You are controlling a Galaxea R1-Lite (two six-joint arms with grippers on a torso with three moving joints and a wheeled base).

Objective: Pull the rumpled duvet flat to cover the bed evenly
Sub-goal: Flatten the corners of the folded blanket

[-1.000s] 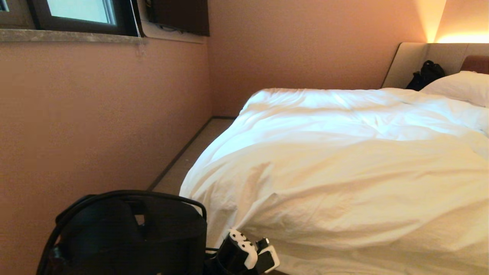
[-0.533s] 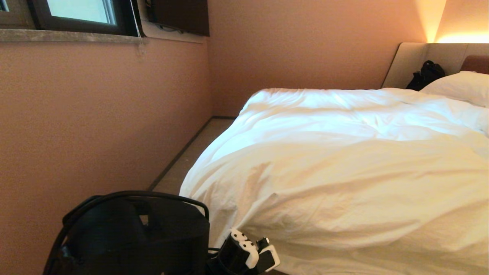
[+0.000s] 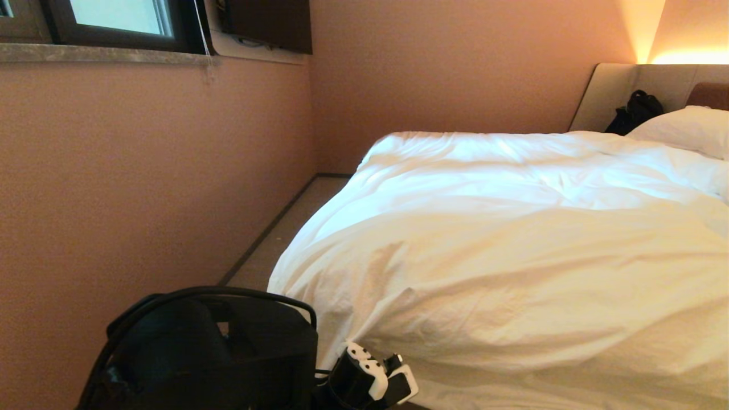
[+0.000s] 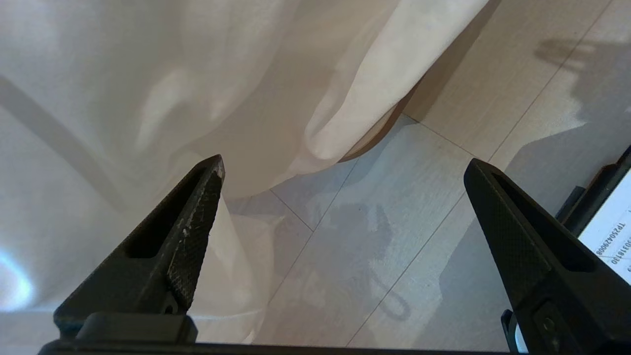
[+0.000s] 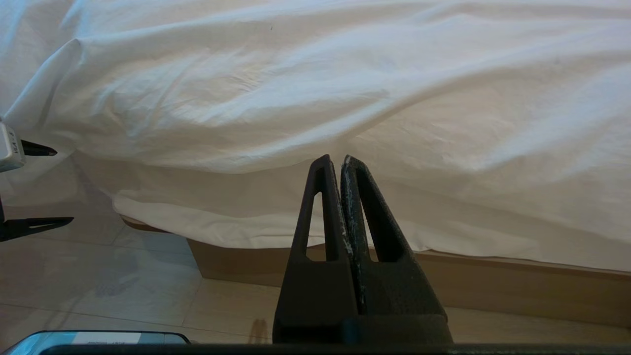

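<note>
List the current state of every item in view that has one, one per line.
duvet: spread over the bed, creased, corner hanging toward the floor
bed: covered, wooden base showing
left claw: open, empty, beside the hanging corner
right claw: shut, empty
pillow: lying by the headboard

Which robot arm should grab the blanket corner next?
Left. The left gripper is open beside the duvet corner. The right gripper is shut, facing the bed side.

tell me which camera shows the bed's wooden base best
The right wrist view: the tan wooden base runs as a long strip under the hanging duvet. The left wrist view shows only a sliver of it beneath the duvet corner. In the head view the duvet hides it.
</note>
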